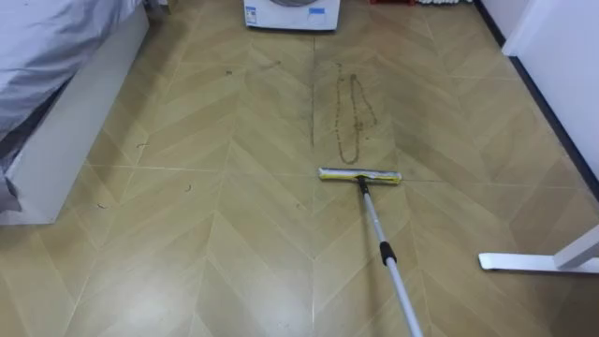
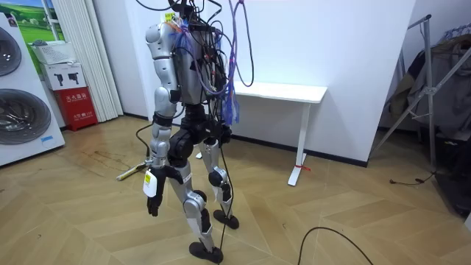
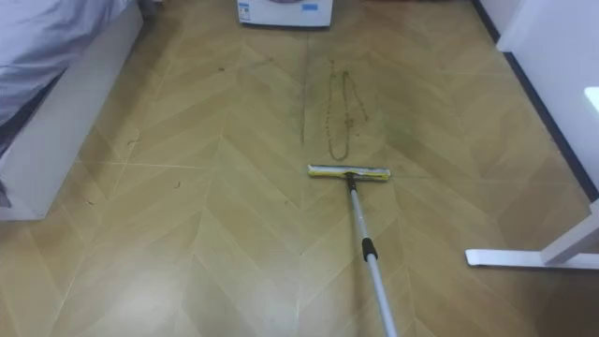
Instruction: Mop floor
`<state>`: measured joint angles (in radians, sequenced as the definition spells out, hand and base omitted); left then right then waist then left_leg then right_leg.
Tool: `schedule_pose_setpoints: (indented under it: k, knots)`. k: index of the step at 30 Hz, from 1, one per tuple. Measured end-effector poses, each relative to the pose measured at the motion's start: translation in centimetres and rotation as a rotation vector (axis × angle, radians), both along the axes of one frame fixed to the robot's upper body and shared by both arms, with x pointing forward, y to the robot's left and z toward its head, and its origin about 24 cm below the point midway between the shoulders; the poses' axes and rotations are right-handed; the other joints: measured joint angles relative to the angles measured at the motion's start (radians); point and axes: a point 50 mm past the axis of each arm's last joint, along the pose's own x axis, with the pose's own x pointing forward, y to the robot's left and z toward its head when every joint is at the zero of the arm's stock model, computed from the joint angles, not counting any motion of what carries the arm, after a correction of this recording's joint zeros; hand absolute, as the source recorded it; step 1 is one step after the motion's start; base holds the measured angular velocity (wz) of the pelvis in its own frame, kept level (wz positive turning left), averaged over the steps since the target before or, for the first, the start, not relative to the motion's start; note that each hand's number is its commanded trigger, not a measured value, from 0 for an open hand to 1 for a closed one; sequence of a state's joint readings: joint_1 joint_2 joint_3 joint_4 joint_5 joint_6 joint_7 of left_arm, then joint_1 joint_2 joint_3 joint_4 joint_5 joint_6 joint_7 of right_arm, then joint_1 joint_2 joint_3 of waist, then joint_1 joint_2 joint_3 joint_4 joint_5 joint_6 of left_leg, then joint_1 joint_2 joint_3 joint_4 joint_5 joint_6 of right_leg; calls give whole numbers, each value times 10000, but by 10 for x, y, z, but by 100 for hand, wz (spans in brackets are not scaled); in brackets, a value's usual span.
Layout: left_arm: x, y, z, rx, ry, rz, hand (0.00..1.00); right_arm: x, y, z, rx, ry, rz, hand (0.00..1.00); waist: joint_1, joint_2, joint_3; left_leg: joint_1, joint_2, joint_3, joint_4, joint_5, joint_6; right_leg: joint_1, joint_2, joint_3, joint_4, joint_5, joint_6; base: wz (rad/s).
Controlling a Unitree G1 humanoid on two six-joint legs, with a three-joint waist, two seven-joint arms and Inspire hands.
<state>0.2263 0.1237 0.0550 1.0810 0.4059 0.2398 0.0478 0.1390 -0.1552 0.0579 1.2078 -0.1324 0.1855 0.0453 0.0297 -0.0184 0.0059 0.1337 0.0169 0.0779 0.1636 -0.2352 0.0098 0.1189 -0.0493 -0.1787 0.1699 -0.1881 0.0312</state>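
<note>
A mop lies on the wood floor in front of me. Its flat yellow-and-grey head (image 1: 360, 175) rests just below a patch of brown streaks (image 1: 350, 117). The silver pole (image 1: 391, 267) runs back to the lower right and out of the picture. In the room view I stand facing the washing machines, with the mop head (image 2: 128, 174) on the floor ahead of my feet. My left hand (image 2: 151, 200) hangs beside my thigh with relaxed fingers, holding nothing. The pole passes behind my legs towards my right hand (image 2: 223, 135), a dark shape at hip height.
A white washing machine (image 1: 292, 13) stands straight ahead past the streaks. A bed (image 1: 56, 103) with a grey cover borders the floor on the left. The white foot of a desk (image 1: 538, 263) lies at the right, near a white wall (image 1: 562, 47).
</note>
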Motion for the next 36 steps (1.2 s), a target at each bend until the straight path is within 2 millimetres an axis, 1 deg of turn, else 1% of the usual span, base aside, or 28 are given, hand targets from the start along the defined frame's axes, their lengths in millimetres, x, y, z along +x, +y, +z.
schedule_pose_setpoints:
  k: [6,10,13,17,18,19,22,23,25,26,27,28,29,30,31,32,33,34,35,36]
  knots:
    - [1,0,0,-1,-24,12,0,0,0,0,-4,-1,-23,100,14,-1,-1,-13,6,13,-8,-1,-2,-26,3,6,6,0,0,0]
    - [3,0,0,-20,-13,197,0,0,0,0,-71,75,-5,100,-9,-18,-16,-99,9,15,3,-1,-3,-134,6,15,32,0,-1,0]
    - [2,0,0,4,83,211,0,4,0,0,-75,38,6,100,0,-19,-46,-373,15,-1,93,-1,-3,-403,-5,-6,191,0,0,1]
    - [1,0,0,4,117,228,0,3,0,0,-97,194,-33,100,-12,-49,-40,-569,15,6,221,-1,-3,-561,-16,0,237,0,-1,0]
    - [1,0,0,-1,138,229,0,4,0,0,-108,192,-32,100,-16,-64,-56,-693,22,-1,300,-1,-3,-708,-24,-6,355,-4,-5,3]
    - [1,0,0,0,130,225,0,5,0,0,-107,169,-27,100,-15,-48,-52,-761,22,-14,346,-1,-2,-755,-29,-14,381,-6,-8,0]
    - [5,0,-1,-1,152,218,0,12,0,0,-105,47,-33,100,-18,-76,-59,-1264,8,-10,564,-5,0,-1359,-113,-64,789,-124,-97,0]
    - [8,0,-1,-5,118,210,0,15,0,0,-111,-17,-49,100,-19,-83,-55,-1606,10,-13,854,-58,-6,-1732,-171,-132,1127,-215,-132,6]
    - [15,0,-1,-29,50,193,0,18,0,0,-132,-70,-53,100,-19,-60,3,-2125,13,-86,1323,-135,-15,-2165,-241,-220,1542,-347,-174,15]
    - [19,-1,-2,-49,32,160,0,18,0,0,-175,-8,-93,100,-36,-60,13,-2516,11,-112,1771,-234,-7,-2481,-324,-350,1914,-493,-206,31]
    - [25,-1,-2,-61,-9,116,0,18,-1,0,-247,103,-143,100,-65,-51,27,-2947,22,-107,2269,-416,-18,-2890,-415,-433,2419,-740,-234,29]
    - [28,-1,-2,-55,-53,108,0,19,-2,0,-260,133,-188,100,-49,-24,59,-3190,19,-106,2550,-515,-17,-3164,-484,-437,2708,-890,-258,20]
    - [29,-2,-2,-63,-45,88,0,19,-3,0,-311,190,-256,100,-22,-11,79,-3686,40,-126,3248,-797,-38,-3684,-567,-434,3428,-1230,-290,11]
    - [29,-2,-2,-79,-2,171,0,18,-3,1,-355,223,-426,100,-24,65,80,-4186,55,-282,3918,-1098,-95,-4123,-604,-445,4103,-1546,-337,11]
    - [28,-2,-2,-88,9,273,0,18,-3,0,-355,244,-543,100,-24,44,65,-4419,55,-332,4263,-1223,-120,-4353,-642,-444,4468,-1720,-364,16]
    - [27,-2,-3,-132,16,448,0,17,-4,0,-367,314,-742,100,5,56,65,-4906,49,-443,4985,-1486,-166,-4839,-733,-440,5268,-2086,-437,23]
    - [27,-2,-3,-171,31,575,0,18,-4,1,-412,355,-843,100,17,41,43,-5479,71,-504,5886,-1643,-224,-5255,-807,-457,5915,-2428,-518,25]
    - [27,-2,-3,-183,43,599,0,19,-4,1,-433,355,-896,100,33,61,55,-5810,106,-502,6439,-1646,-232,-5426,-847,-450,6229,-2590,-585,20]
    - [24,-3,-3,-226,123,637,0,25,-6,2,-491,270,-912,100,83,159,50,-6538,310,-513,7805,-1551,-328,-5713,-855,-491,6841,-2952,-753,4]
    - [17,-3,-4,-228,286,799,0,30,-8,3,-534,230,-910,100,127,160,70,-7221,453,-511,9041,-1152,-316,-5839,-862,-486,7421,-3270,-873,0]
